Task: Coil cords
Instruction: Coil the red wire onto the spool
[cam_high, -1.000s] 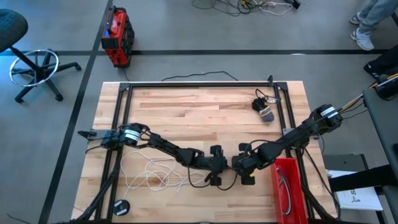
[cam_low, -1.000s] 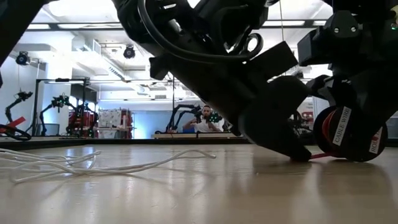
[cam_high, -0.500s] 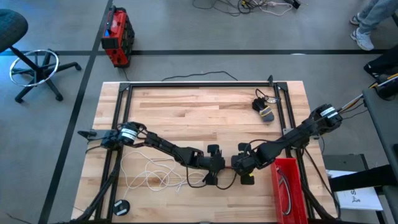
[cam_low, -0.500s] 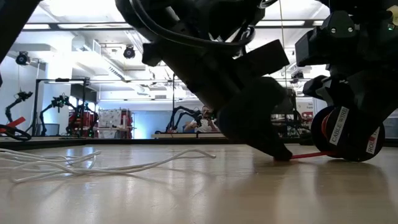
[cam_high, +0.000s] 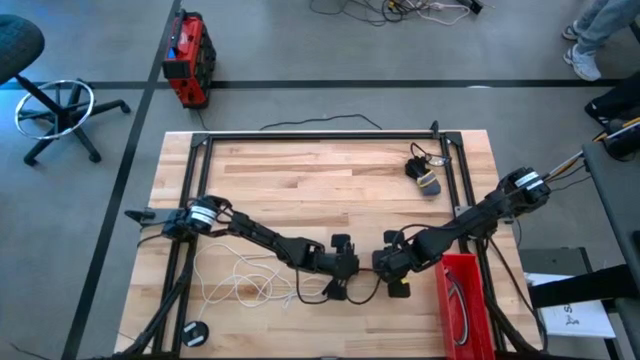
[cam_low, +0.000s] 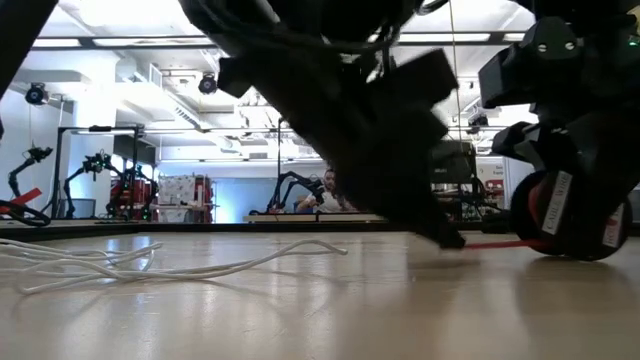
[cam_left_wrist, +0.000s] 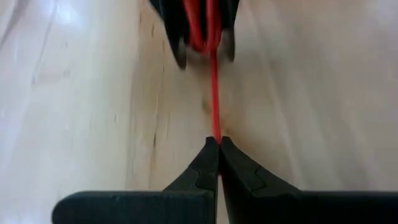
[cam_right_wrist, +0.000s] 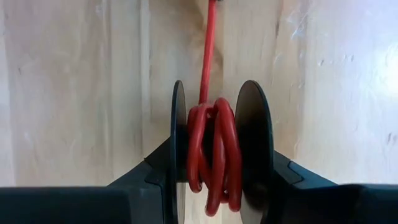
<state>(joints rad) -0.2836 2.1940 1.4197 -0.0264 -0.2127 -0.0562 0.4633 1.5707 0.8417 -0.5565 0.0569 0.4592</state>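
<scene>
One red cord (cam_left_wrist: 213, 93) taut between pinching left hand (cam_left_wrist: 218, 144) and right hand's (cam_right_wrist: 214, 163) clamped spool (cam_right_wrist: 214, 158).

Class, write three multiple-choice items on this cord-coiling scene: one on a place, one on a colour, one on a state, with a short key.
1. Where is the white cord?
A. near the left arm
B. in the red bin
C. on the floor

2. What colour is the cord on the spool?
A. white
B. red
C. black

3. How is the left claw?
A. open, empty
B. shut on the red cord
C. out of view

Key: A, loose loops lie there; B, red turns fill it; B, fingers pinch the cord, while the right claw holds the spool.
</scene>
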